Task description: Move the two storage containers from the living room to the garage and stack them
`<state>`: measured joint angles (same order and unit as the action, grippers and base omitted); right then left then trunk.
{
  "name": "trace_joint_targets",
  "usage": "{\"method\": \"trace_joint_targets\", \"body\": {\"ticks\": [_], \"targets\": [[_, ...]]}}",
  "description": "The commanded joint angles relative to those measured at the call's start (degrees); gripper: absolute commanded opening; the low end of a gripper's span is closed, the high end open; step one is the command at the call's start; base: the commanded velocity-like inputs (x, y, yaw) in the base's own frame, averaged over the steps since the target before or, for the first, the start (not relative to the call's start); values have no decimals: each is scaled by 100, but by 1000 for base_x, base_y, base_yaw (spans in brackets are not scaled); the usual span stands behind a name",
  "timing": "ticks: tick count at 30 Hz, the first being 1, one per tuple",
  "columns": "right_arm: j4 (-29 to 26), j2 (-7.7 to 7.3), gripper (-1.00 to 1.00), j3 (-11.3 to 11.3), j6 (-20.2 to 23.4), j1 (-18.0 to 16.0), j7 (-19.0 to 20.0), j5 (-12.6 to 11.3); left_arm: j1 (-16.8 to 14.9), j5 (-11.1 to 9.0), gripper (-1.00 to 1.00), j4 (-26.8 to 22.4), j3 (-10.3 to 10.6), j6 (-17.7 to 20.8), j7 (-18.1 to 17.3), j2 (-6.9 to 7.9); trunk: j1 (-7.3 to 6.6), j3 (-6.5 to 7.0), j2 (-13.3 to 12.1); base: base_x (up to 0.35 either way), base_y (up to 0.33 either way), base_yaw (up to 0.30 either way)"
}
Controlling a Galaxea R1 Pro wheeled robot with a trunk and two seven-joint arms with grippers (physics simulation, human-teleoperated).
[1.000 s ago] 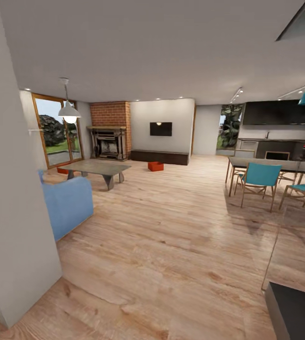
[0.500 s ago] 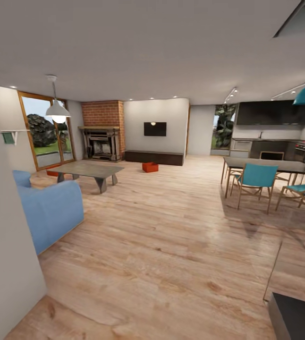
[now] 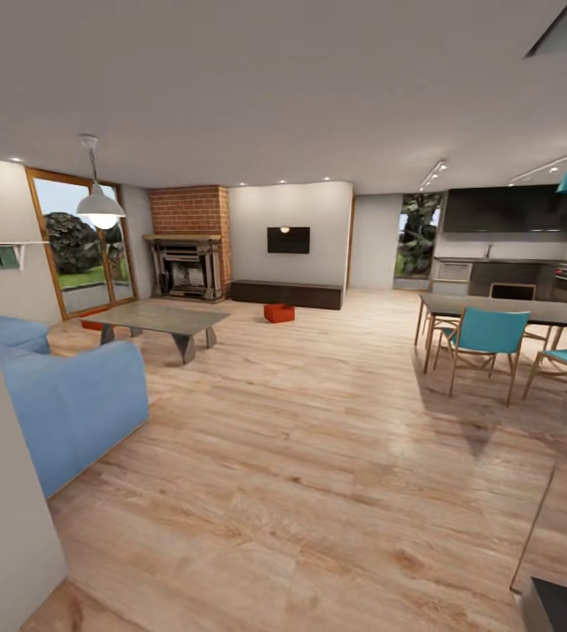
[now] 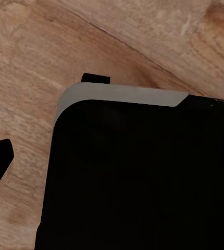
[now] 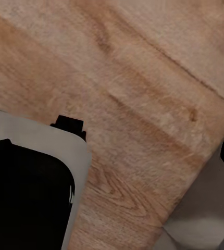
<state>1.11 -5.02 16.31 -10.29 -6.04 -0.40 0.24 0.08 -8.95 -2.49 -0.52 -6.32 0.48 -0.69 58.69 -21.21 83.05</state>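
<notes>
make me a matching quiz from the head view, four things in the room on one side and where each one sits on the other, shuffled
Things:
1. storage container
2. blue sofa
3. black TV
4. teal chair

Places:
a. on the pale wall right of the brick fireplace
b. on the wood floor in front of the long dark bench
c. at the dark dining table
d. near the left edge, beside the low coffee table

Pairs: 1-b, 2-d, 3-a, 4-c
</notes>
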Motion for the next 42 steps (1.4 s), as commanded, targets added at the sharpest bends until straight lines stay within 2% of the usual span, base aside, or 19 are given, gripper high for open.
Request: {"method": "trace_joint_targets", "body": {"ticks": [1,24,30,42], "targets": [[12,1,100,21,-26,-7,-4,2,1,-37,100,-6,-1,-10,5,-1,3,-6,3,323,0,0],[12,-3,100,-6,-41,-5,-4,-6,1,-37,100,-5,-1,-10,5,-42,3,-6,3,323,0,-1],[12,1,100,-22,-35,-6,-4,-7,1,-37,100,-5,-1,-10,5,-41,3,-6,3,323,0,-156],[12,-8,100,-10,-39,-6,-4,-6,1,-37,100,-5,-1,-10,5,-40,3,-6,3,323,0,-10]]}}
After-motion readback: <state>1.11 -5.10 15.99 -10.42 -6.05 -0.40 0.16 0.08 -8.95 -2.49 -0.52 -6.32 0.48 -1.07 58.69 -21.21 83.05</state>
